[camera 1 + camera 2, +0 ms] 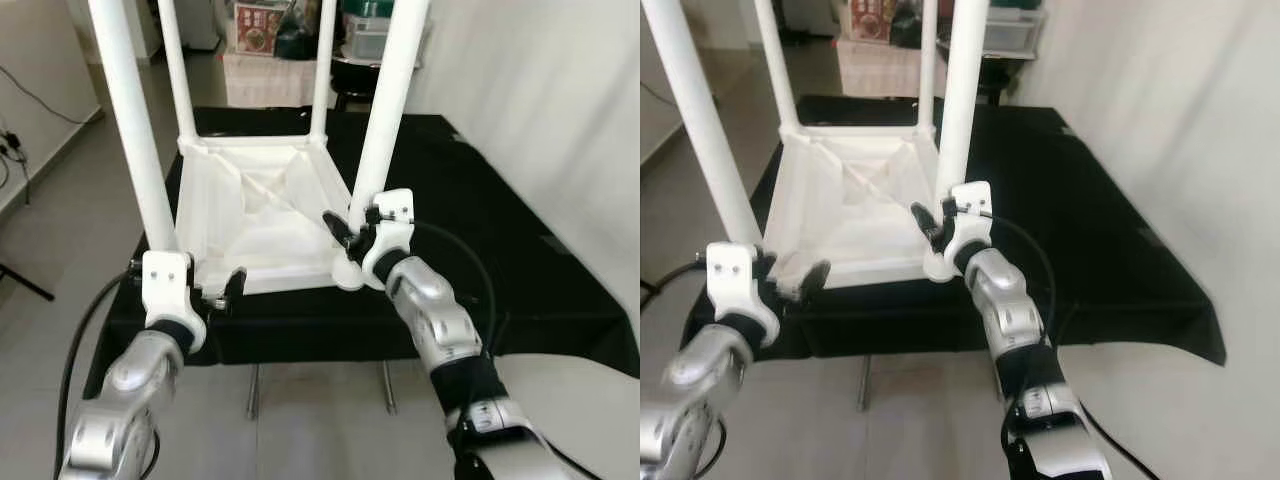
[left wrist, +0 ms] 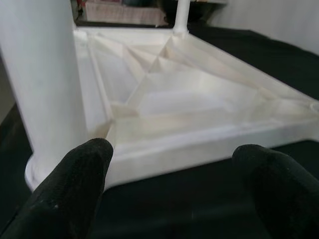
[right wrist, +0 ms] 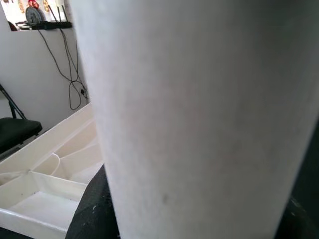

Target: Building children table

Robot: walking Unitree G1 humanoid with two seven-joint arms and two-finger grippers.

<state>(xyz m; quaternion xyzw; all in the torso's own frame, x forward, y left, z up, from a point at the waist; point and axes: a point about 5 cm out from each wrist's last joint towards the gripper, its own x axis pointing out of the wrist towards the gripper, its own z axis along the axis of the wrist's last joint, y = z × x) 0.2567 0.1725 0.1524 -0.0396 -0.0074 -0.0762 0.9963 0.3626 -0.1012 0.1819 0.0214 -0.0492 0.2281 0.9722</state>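
Observation:
A white children's table [image 1: 255,215] lies upside down on a black-covered work table [image 1: 480,220], its four white legs pointing up. My right gripper [image 1: 355,235] is open around the near right leg [image 1: 385,120] just above its base. In the right wrist view that leg [image 3: 199,114] stands between the black fingers [image 3: 92,216]. My left gripper [image 1: 195,292] is open at the near left corner, beside the near left leg [image 1: 135,130]. Its fingertips [image 2: 82,169] hover before the tabletop's front edge [image 2: 199,149], touching nothing.
The black cloth's front edge [image 1: 330,345] hangs just beyond my arms, with tiled floor [image 1: 320,420] below. A white wall [image 1: 560,100] runs along the right. Boxes and clutter [image 1: 265,50] stand behind the work table. Cables [image 1: 20,150] lie at the left.

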